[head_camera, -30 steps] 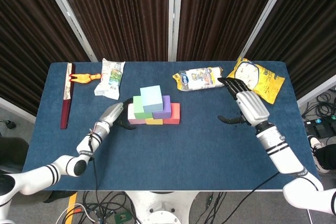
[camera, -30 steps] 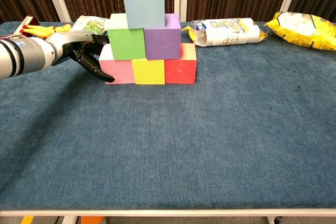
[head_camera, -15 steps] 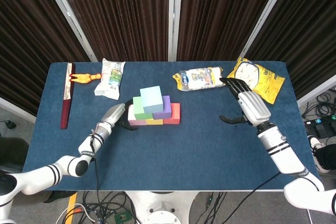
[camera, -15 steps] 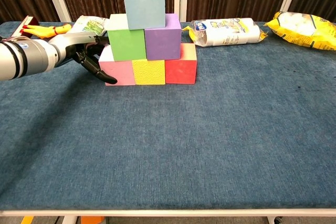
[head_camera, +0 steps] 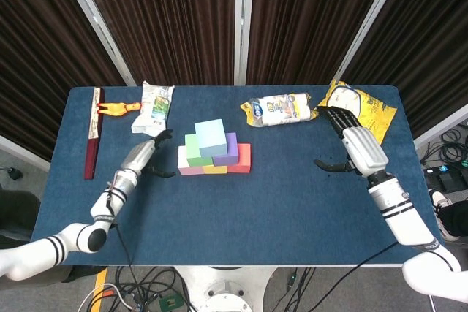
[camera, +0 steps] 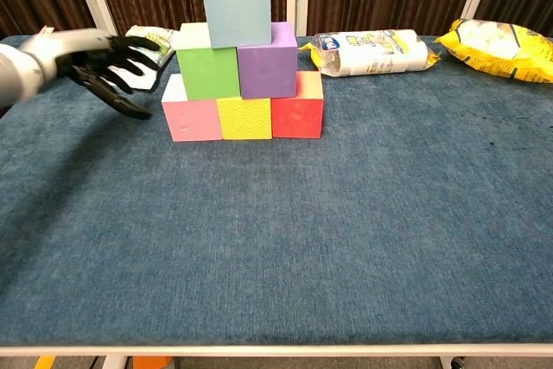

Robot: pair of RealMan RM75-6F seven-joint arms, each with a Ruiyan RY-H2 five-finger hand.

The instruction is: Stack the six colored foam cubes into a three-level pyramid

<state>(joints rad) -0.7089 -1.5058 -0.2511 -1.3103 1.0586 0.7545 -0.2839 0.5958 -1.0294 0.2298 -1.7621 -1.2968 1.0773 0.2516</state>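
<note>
The cubes stand as a pyramid in the table's middle. Pink cube (camera: 193, 118), yellow cube (camera: 244, 118) and red cube (camera: 296, 110) form the bottom row. Green cube (camera: 208, 70) and purple cube (camera: 268, 63) sit on them, and the light blue cube (camera: 234, 2) (head_camera: 210, 138) tops the stack. My left hand (camera: 108, 65) (head_camera: 143, 156) is open, fingers spread, a little left of the pink cube and apart from it. Far to the right, my right hand (head_camera: 355, 146) is open and holds nothing; the chest view shows only a dark fingertip of it at the top right corner.
A dark red stick (head_camera: 93, 133), a yellow rubber chicken (head_camera: 117, 108) and a white snack bag (head_camera: 153, 109) lie at the back left. A clear packet (head_camera: 278, 109) and a yellow bag (head_camera: 363, 111) lie at the back right, near my right hand.
My left hand has drawn back leftward from the pink cube, which it was touching. My right hand has shifted slightly right. The stack has not moved.
</note>
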